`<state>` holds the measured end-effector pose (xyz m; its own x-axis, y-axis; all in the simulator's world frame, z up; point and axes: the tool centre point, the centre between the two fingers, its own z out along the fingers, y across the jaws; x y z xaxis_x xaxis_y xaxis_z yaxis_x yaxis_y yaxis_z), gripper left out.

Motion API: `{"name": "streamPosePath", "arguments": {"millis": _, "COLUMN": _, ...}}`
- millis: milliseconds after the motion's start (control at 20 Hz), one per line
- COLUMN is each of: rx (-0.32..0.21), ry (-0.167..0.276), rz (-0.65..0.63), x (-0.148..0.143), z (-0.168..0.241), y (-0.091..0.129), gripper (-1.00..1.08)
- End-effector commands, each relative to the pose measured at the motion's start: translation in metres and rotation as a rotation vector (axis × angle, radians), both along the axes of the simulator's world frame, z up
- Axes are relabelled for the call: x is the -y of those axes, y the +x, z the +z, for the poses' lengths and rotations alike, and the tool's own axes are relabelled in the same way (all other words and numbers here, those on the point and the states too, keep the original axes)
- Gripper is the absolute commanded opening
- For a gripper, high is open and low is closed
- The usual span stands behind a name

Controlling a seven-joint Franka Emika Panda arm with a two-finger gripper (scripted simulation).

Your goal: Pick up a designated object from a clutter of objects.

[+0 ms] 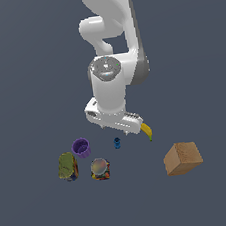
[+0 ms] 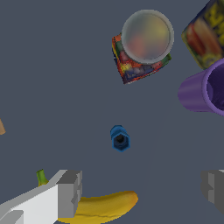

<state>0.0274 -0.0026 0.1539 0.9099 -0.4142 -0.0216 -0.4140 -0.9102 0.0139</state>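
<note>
My jaws stand wide and empty above the blue piece (image 2: 120, 138), which lies between the banana (image 2: 103, 206) and the jar (image 2: 142, 43).

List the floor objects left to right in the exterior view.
Olive-green can → purple cup → colourful-labelled jar → tiny blue piece → banana → wooden block.
</note>
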Motion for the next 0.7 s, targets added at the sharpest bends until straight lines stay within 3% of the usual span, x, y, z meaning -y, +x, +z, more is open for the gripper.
{"name": "streamPosePath", "arguments": {"millis": 0, "rx": 0.008, "ry": 0.0, "rz": -0.056, "x": -0.001, "z": -0.018, "y": 0.003, "gripper": 1.0}}
{"name": "streamPosePath", "arguments": {"millis": 650, "rx": 0.026, "ry": 0.001, "rz": -0.191, "x": -0.004, "z": -0.061, "y": 0.005, "gripper": 1.0}}
